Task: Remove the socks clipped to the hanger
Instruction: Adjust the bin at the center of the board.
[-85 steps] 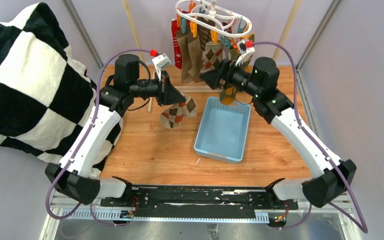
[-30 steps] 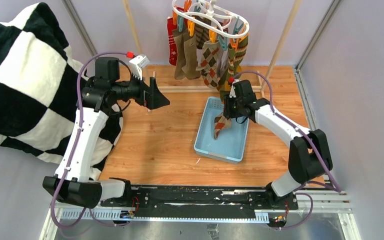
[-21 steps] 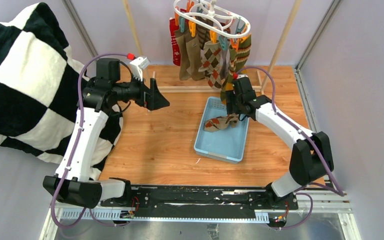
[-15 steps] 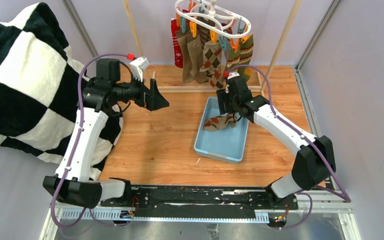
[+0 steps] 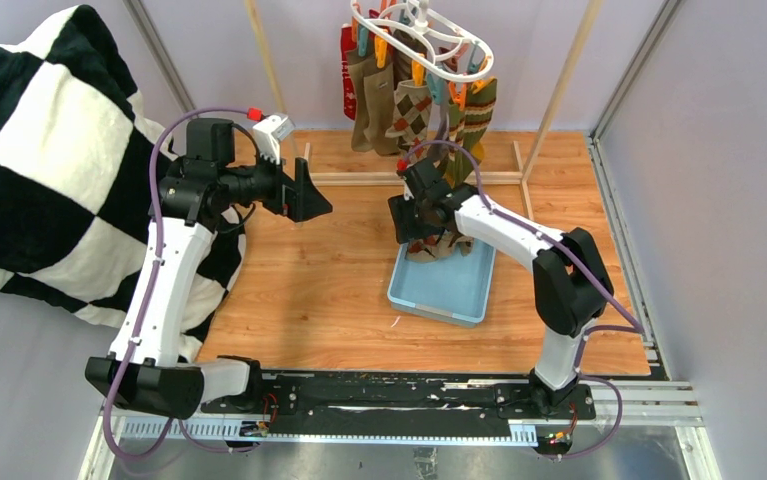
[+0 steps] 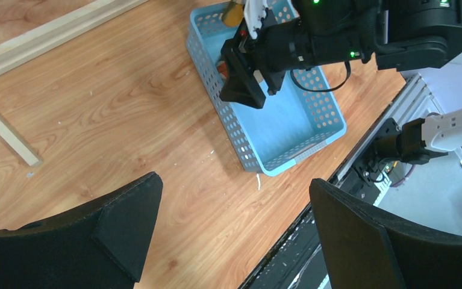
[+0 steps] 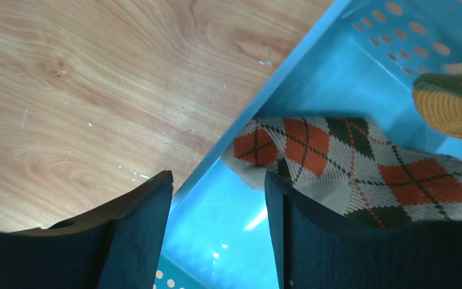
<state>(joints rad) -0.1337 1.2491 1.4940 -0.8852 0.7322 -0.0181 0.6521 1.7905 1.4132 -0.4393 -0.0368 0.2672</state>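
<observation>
My right gripper [image 5: 406, 222] hangs over the far-left corner of the blue basket [image 5: 437, 310], jaws apart and empty. 1 argyle sock [image 7: 349, 162] lies in the basket just below it. The socks [image 5: 399, 105] clipped to the hanger [image 5: 422, 20] hang long axis vertical, above and beyond that gripper. It sits nearer them than my left gripper [image 5: 304, 195], which is wide open and empty.

Tabletop [image 5: 329, 285] lies open left of the basket [image 5: 437, 306]; hanging socks [image 5: 399, 108] crowd behind.
</observation>
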